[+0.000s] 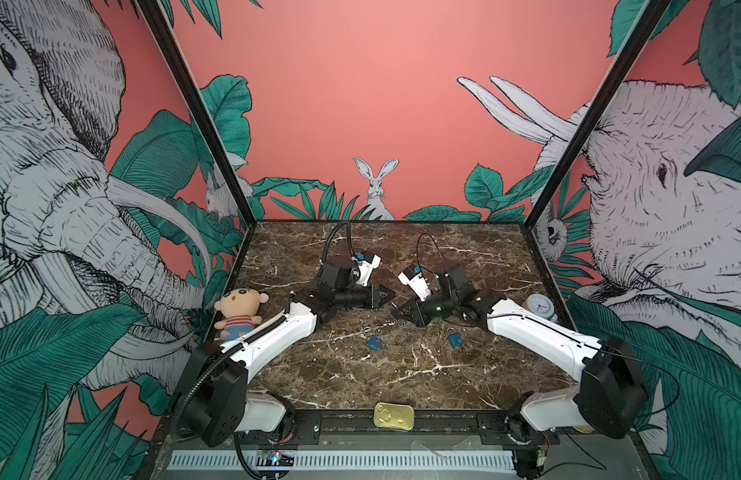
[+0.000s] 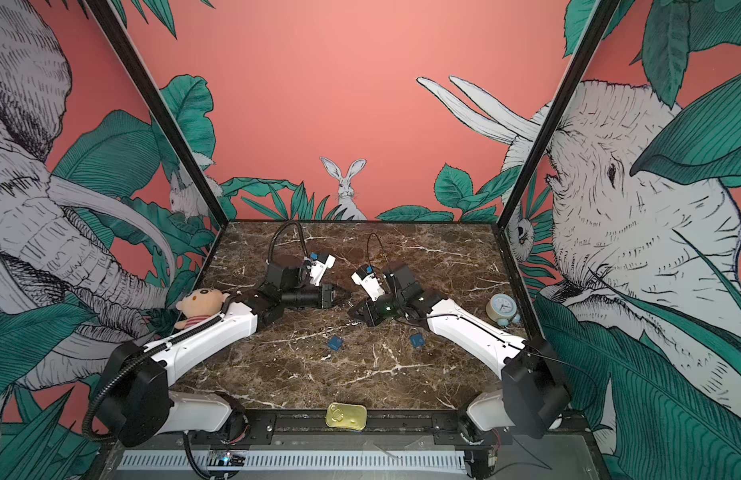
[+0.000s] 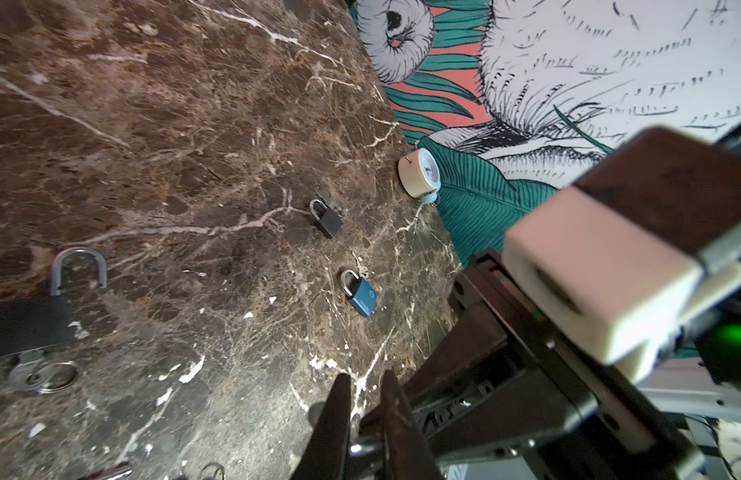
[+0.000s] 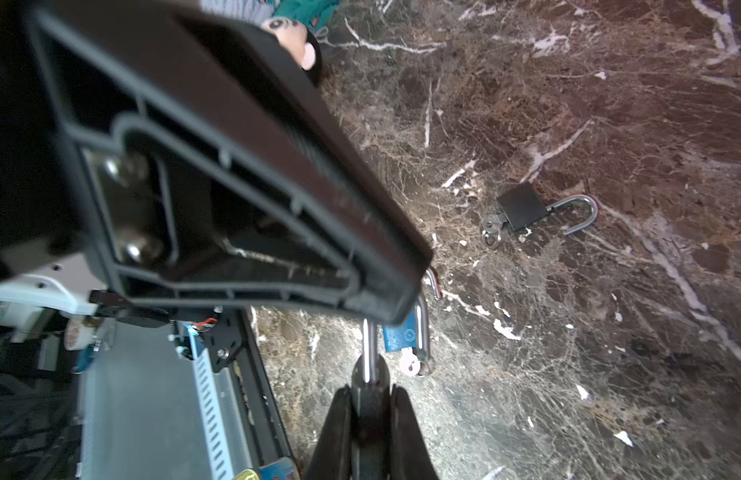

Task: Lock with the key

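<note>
Right gripper [image 4: 369, 392] is clamped hard on the padlock [image 4: 368, 374], on its black body, mid-table between the arms. Left gripper [image 3: 365, 376] straddles the shackle's bend, fingers barely apart; gripping or not, can't tell. Best play: body held rigid, shackle turned into line with its hole, then a straight push. Its key isn't visible.

Both top views share the whole surface [image 1: 402, 374], seen from high at the front; wrist views look closely past their fingers [image 3: 337, 419]
</note>
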`<act>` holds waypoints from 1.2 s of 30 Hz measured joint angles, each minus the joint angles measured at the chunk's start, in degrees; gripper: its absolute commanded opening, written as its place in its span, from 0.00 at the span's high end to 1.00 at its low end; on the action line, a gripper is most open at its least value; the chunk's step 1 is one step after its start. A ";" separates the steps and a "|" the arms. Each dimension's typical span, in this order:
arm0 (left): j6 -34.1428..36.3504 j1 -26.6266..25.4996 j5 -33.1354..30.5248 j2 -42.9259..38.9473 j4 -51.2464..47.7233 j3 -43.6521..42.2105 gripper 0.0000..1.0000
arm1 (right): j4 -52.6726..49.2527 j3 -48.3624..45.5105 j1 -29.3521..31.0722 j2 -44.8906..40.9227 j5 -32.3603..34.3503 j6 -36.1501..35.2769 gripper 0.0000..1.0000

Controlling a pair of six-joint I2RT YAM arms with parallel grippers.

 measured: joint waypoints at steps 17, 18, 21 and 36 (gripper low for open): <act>-4.33 4.57 11.45 0.66 9.79 -4.79 0.68 | -0.44 -0.24 -2.86 -0.13 -7.93 2.82 1.00; -4.61 4.68 11.78 0.66 10.12 -4.90 0.67 | -0.42 -0.24 -2.89 -0.13 -8.41 2.99 1.00; -5.22 4.87 12.33 0.70 11.30 -4.90 0.66 | -0.13 -0.24 -2.89 -0.13 -9.60 3.41 1.00; -6.38 5.03 15.82 2.10 14.51 -5.77 0.69 | 0.85 -0.24 -4.28 0.76 -13.18 5.35 1.00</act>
